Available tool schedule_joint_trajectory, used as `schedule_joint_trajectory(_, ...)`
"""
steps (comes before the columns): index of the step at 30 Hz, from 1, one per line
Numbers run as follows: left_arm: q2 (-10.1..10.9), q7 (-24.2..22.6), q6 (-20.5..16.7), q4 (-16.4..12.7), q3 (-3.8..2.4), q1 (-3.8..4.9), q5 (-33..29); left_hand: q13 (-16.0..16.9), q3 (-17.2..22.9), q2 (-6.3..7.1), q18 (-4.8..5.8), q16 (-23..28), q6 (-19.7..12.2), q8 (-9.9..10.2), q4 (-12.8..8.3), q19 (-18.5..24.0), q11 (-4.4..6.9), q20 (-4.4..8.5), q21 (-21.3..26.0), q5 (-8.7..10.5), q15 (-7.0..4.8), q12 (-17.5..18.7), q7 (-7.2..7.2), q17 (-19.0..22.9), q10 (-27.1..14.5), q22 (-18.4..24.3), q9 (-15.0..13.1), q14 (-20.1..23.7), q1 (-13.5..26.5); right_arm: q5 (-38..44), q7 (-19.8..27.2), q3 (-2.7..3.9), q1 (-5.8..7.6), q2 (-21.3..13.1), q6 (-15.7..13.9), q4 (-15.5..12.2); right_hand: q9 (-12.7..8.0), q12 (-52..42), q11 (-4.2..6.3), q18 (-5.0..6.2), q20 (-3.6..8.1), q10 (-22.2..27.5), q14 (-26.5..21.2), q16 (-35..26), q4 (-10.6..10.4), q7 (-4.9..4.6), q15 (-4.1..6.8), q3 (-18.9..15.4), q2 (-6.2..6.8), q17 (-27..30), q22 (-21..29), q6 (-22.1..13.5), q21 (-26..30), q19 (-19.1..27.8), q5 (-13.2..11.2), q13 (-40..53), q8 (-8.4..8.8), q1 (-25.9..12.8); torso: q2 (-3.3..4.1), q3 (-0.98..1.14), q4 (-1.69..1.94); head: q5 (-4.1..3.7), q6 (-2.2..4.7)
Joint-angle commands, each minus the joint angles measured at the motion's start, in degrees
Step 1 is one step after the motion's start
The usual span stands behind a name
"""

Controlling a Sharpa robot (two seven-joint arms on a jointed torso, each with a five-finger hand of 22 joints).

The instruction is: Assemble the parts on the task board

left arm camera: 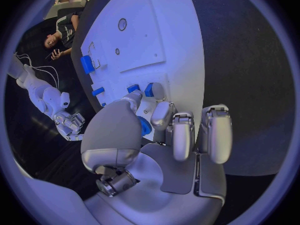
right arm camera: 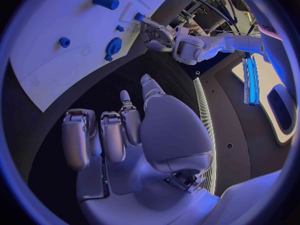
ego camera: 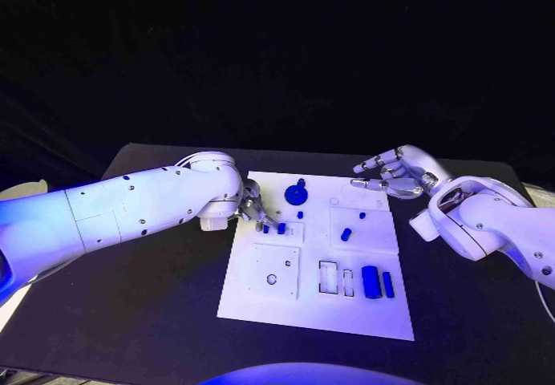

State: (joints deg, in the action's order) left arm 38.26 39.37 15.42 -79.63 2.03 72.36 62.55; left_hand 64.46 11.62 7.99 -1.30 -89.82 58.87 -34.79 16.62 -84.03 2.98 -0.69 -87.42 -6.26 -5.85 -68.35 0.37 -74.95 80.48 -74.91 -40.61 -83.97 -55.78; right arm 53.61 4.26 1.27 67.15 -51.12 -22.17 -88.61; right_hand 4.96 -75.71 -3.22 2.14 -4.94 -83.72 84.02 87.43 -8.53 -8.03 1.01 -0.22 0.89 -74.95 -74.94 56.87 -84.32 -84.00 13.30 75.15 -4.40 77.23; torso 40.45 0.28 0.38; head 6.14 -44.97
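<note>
Left hand (ego camera: pixel 253 208) works small blue pegs (ego camera: pixel 273 228) at its fingertips on task board (ego camera: pixel 358 313); grasp unclear. Right hand (ego camera: pixel 393 174) hovers empty, fingers apart. Next: seat peg precisely.

Overall light: dim room, a blue-violet tint over everything.
Source: seems to come from above and in front, though no lamp is visible in the head view.
Brightest areas: the task board (ego camera: pixel 318 305) and the white arms; the left arm's shell is nearly washed out.
Dark areas: the table (ego camera: pixel 151 305) and backdrop merge into black, edges hard to trace.
Glare: a bright blue strip (right arm camera: pixel 251 80) in the right wrist view.
Shadows: soft, faint on the board.
Distortion: both wrist views are fisheye; board edges bend, rims darken.
Focus: small parts soft-edged.
</note>
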Motion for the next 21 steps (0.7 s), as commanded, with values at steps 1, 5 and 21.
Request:
schedule_joint_trajectory(1, 0.0, 0.4, -0.9, 0.2, 0.26, -0.44, -0.2, 0.0, -0.6, -0.48, 0.48, -0.2, -0.5, -0.1, 0.0, -4.7, 0.29, 0.41, 0.0, 0.01, -0.26, 0.1, 0.05, -15.0, 0.3, -12.4, -0.1, -6.0, 0.2, 0.5, 0.2, 0.0, -0.04, 0.1, 0.7, 0.0, 0.1, 0.3, 0.23, 0.35, 0.26, 0.0, 5.0, -0.2, 0.2, -0.03, 0.26, -0.1, -0.29, -10.8, -3.8, 0.5, 0.3, -0.9, 0.3, 5.8, 0.03, 0.2, 0.02, -0.03, 0.0, -0.04, 0.06)
schedule_joint_trajectory(5, 0.3, 0.2, -1.5, -0.1, 0.19, -0.44, -0.3, 0.0, -0.7, -0.55, 0.49, -0.2, -0.5, -0.1, 0.0, -4.7, 0.29, 0.41, -0.1, -0.02, -0.26, 0.1, 0.04, -15.0, 0.3, -12.5, -0.1, -6.0, 0.1, 0.5, 0.2, 0.0, -0.05, 0.1, 0.7, 0.1, 0.1, 0.3, 0.22, 0.36, 0.26, 0.0, 5.0, -0.2, 0.2, -0.03, 0.26, -0.1, -0.3, -10.9, -3.7, 0.5, 0.3, -0.8, 0.4, 5.8, 0.04, 0.3, 0.04, -0.03, 0.02, -0.13, 0.05)
schedule_joint_trajectory(21, 4.6, -7.6, -14.5, -3.2, -0.9, -0.35, -11.2, -4.8, -3.5, -1.35, -0.54, -0.2, -4.0, 1.6, 0.3, -3.0, -0.79, -0.08, 3.5, -0.28, 0.34, 4.6, 1.38, -15.0, -3.3, -9.1, 0.9, -6.0, -0.3, 0.3, 0.2, -0.01, -0.41, 0.3, 0.9, 0.6, 0.1, 0.3, 0.22, 0.36, 0.26, 0.0, 5.0, -0.2, 0.2, -0.03, 0.26, -0.1, -0.3, -10.9, -3.7, 0.5, 0.3, -0.8, 0.4, 5.8, 0.04, 0.3, 0.03, 0.0, -0.09, -0.27, 0.46)
